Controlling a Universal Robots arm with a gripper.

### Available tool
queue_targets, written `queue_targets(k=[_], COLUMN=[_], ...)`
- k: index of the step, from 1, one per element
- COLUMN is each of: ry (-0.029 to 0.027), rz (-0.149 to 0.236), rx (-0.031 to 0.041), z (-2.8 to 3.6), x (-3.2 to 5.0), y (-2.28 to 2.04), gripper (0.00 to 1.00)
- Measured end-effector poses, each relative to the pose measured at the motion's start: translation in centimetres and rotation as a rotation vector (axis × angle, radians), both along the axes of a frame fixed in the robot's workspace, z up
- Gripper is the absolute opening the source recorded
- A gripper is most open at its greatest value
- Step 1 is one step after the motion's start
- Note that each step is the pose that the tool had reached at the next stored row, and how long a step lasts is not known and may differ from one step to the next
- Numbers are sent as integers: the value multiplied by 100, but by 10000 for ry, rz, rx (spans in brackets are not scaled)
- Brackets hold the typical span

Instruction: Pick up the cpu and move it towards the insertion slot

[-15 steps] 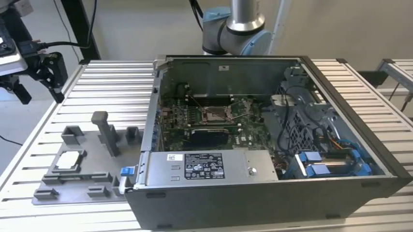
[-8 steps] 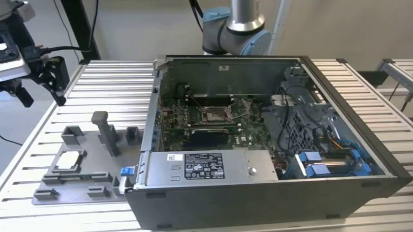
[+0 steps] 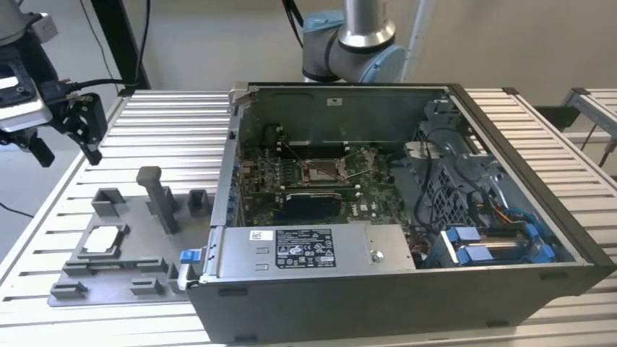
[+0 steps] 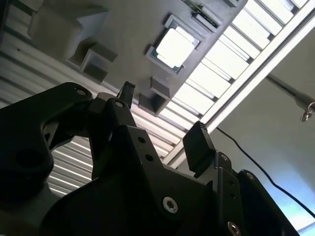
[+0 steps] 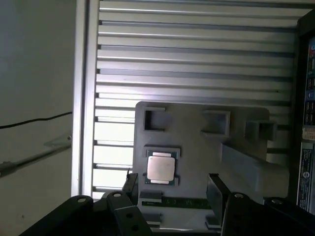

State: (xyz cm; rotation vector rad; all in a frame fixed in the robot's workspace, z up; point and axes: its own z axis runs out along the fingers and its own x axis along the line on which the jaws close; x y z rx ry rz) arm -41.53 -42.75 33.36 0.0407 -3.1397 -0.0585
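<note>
At the exterior view's left, the pincer (image 3: 66,153) hangs above the slatted worktop (image 3: 164,119), fingers spread and holding nothing. Below it, the cpu (image 3: 104,241) lies flat in its pocket on the grey fixture tray (image 3: 144,242), silvery face up, well apart from the fingertips. Further right, the insertion slot (image 3: 323,170) sits on the green board (image 3: 259,189) inside the open computer case (image 3: 386,296).
</note>
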Motion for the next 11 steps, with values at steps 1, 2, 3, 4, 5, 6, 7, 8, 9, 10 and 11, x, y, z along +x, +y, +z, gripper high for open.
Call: queue_targets(k=[1,2,3,4,5,6,7,8,9,10,11], ry=[-1,0,0,0,0,1,0,0,0,1,-1], rz=[0,0,0,0,0,0,0,0,0,1,0], rx=[-3,-7,-9,-12,-13,-14,-13,-13,-13,-14,-13], z=[-11,-21,-31,-40,-50,-60,-70,-79,-86,-92,-102], x=[0,0,0,0,0,0,0,0,0,0,0], y=[0,0,0,0,0,0,0,0,0,0,0], gripper=[100,100,100,100,100,100,100,100,100,100,100])
